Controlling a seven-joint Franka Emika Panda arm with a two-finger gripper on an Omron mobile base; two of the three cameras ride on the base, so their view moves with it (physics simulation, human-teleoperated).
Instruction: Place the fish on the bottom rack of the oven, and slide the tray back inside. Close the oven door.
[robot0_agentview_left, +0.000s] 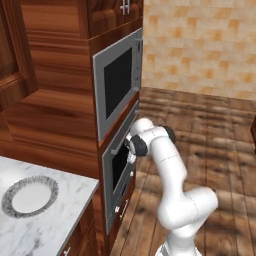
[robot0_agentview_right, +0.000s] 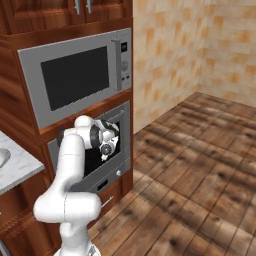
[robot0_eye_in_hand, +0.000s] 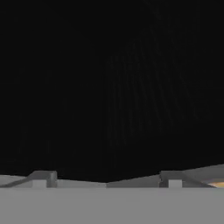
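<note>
Room: a rendered kitchen with red-brown wood cabinets, a plank floor and a tan tiled wall is filling the base views.
Table: a marble table is sitting at 8 o'clock in the left base view, carrying a round white plate with a grey rim.
Taller unit: a grey-framed black-windowed unit is standing directly above the oven.
Oven: the oven is sitting at the middle of both base views, set in the wood.
Oven door: the oven door is looking upright and shut or nearly so; the arm is covering part of it.
Pincer: the pincer is pointing at the dark glass, fingertips standing wide apart and holding nothing.
Bottom rack: faint thin bars are showing through the dark in the hand view, at 12 o'clock; probably the rack inside.
Fish: I cannot tell where it is lying.
Handling: the door is looking stiff, hinged and fairly heavy; its glass is fragile, so the bar handle or metal frame is seeming the better place to press.
</note>
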